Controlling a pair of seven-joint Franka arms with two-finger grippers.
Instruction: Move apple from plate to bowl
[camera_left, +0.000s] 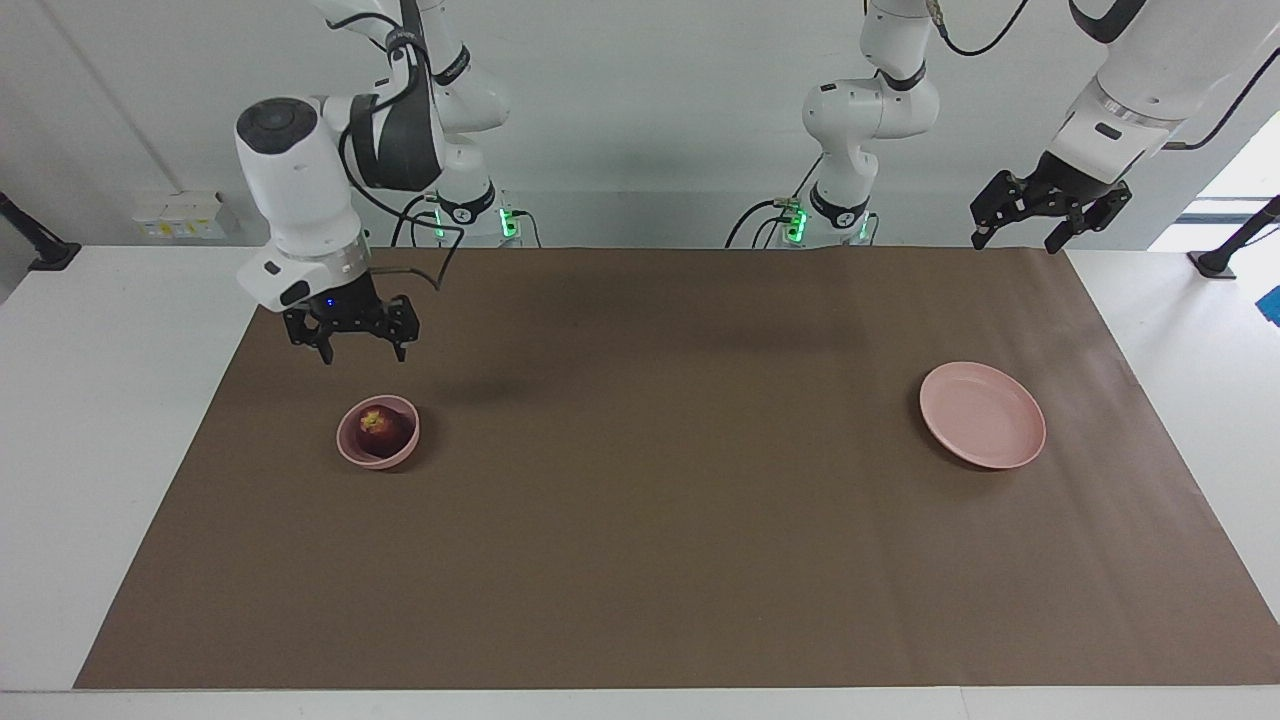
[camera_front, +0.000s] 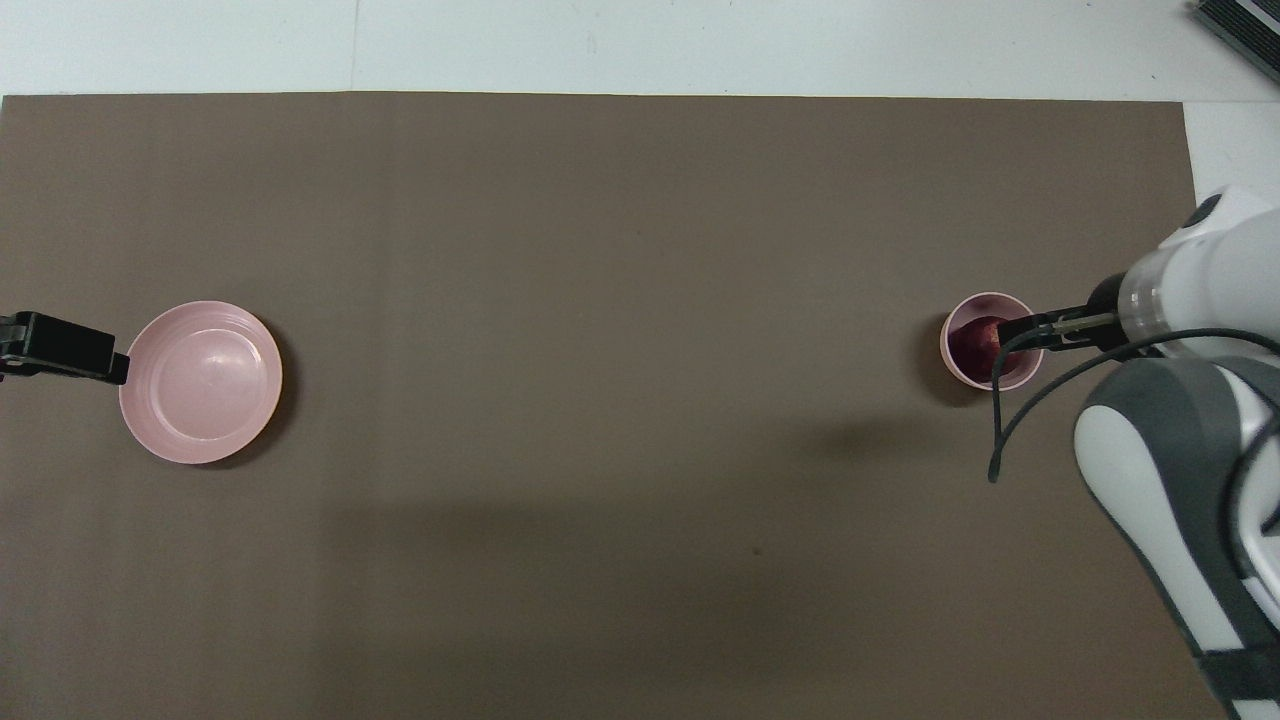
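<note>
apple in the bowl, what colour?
Dark red, with a yellowish patch near the stem. The apple shows best in the facing view, sitting in the pale pink bowl.

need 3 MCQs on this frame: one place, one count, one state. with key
1. Where is the apple?
A. on the plate
B. in the bowl
C. on the mat

2. How many pink dishes are on the mat?
A. one
B. two
C. three

3. The right tool is:
A. shut on the apple
B. open, holding nothing
C. resting in the plate

Key:
1 B, the apple sits inside the bowl.
2 B, only the bowl and the plate.
3 B, it hangs open above the mat, clear of the bowl. The left tool waits, open, at its own end.
</note>
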